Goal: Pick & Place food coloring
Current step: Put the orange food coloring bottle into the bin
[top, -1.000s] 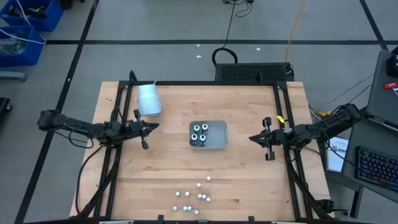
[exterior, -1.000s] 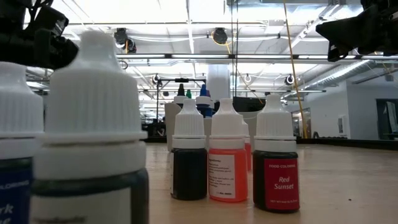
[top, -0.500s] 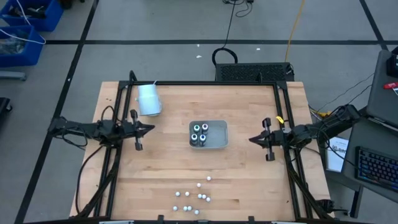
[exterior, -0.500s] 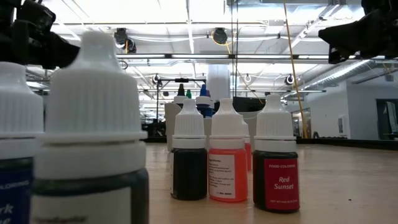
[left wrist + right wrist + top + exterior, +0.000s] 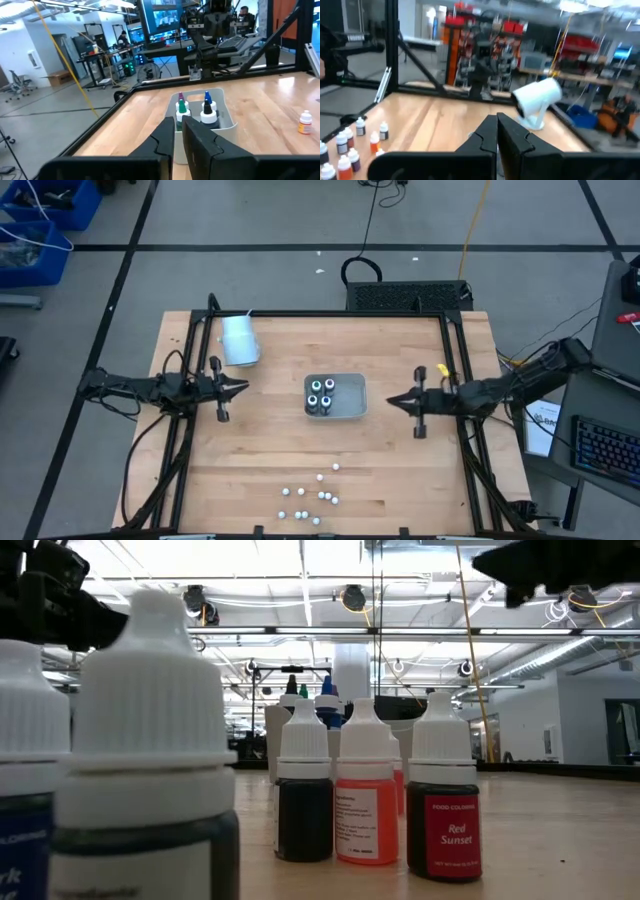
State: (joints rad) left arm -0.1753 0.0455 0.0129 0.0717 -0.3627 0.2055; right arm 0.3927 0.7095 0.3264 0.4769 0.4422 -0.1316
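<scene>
Four dark food coloring bottles [image 5: 322,395] with white caps stand upright in the grey tray [image 5: 356,408] at mid-table. Several smaller food coloring bottles [image 5: 310,498] stand loose near the table's near edge; the low view shows them close up [image 5: 440,815]. My left gripper [image 5: 243,388] hovers left of the tray, pointing level at it, with a narrow gap between its fingers [image 5: 178,129]. My right gripper [image 5: 390,401] hovers right of the tray, pointing level toward it, its fingers shut [image 5: 497,121] on nothing.
A pale cylindrical cup [image 5: 240,340] sits at the far left of the table, also in the right wrist view [image 5: 537,100]. Black frame rails [image 5: 190,430] run along the table's left and right sides. Bare wood lies between the tray and the loose bottles.
My right gripper has gone up and toward the tray, away from the table's right edge, staying level and shut. The bottles and the tray have not moved.
</scene>
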